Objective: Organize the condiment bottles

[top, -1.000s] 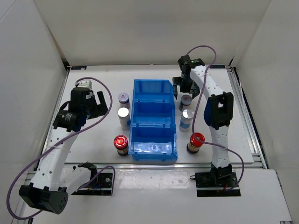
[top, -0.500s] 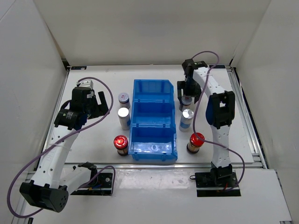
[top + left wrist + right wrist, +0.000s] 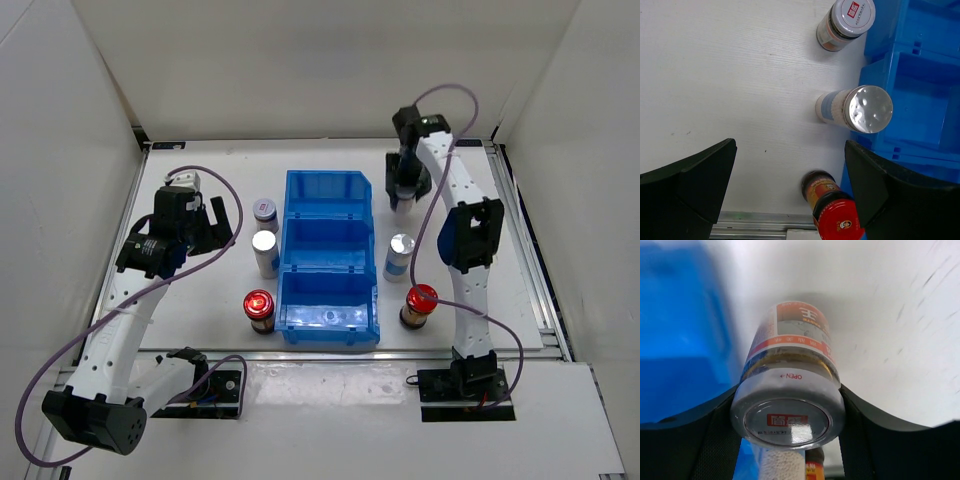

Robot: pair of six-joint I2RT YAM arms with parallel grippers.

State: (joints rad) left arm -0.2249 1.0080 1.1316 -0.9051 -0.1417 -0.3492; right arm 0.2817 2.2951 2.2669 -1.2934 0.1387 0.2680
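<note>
My right gripper (image 3: 403,188) is shut on a short grey-lidded bottle (image 3: 790,390), its fingers (image 3: 862,435) pressing both sides of the lid, just right of the blue bin's (image 3: 330,262) back compartment. A silver-capped bottle (image 3: 399,255) and a red-capped bottle (image 3: 420,303) stand on the table right of the bin. Left of the bin stand another grey-lidded bottle (image 3: 847,22), a silver-capped one (image 3: 860,107) and a red-capped one (image 3: 832,212). My left gripper (image 3: 790,165) hangs open above the table left of those three, holding nothing.
The blue bin (image 3: 920,95) has three compartments in a row down the middle of the table. A metal rail (image 3: 750,225) runs along the near table edge. White walls close in the sides and the back.
My right gripper has closed onto the grey-lidded bottle and carried it a little toward the back of the table. The left arm has barely moved.
</note>
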